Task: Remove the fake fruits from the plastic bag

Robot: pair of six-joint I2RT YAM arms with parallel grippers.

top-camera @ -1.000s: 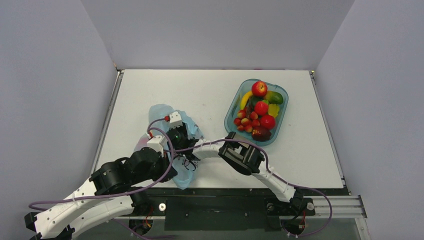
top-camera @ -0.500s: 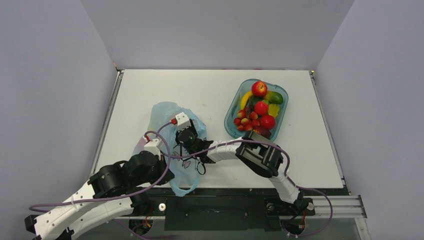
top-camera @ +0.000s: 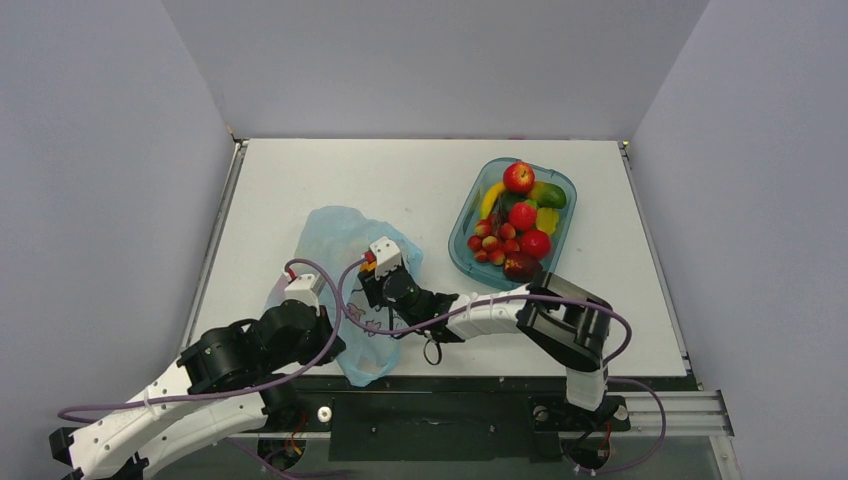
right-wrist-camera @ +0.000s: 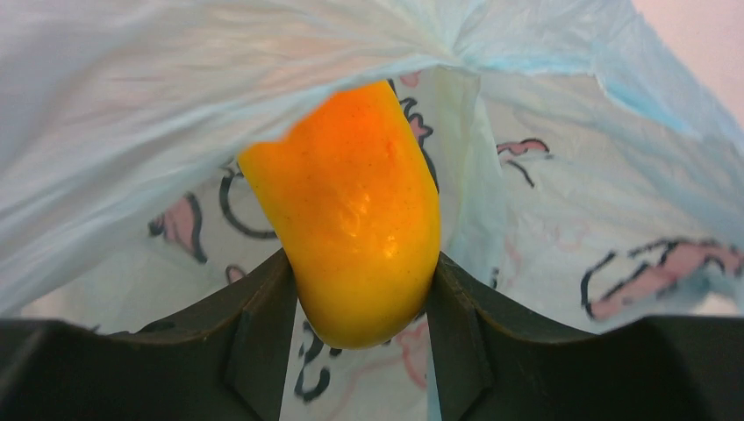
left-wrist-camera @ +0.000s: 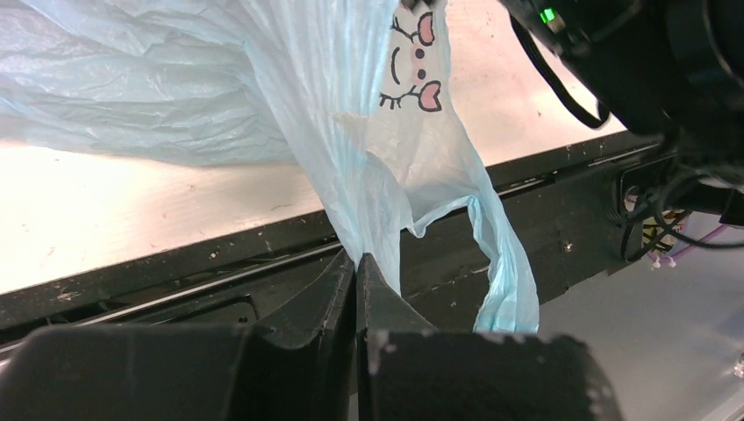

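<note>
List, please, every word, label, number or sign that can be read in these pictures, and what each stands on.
None can be read. The plastic bag shows only black-and-pink cartoon prints, with no legible word among them. The orange-yellow fruit and the teal tub bear no visible label.

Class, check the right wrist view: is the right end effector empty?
No, the right end effector grips a glossy orange-yellow plastic fruit, with the thin light-blue plastic bag draped around it.
</note>
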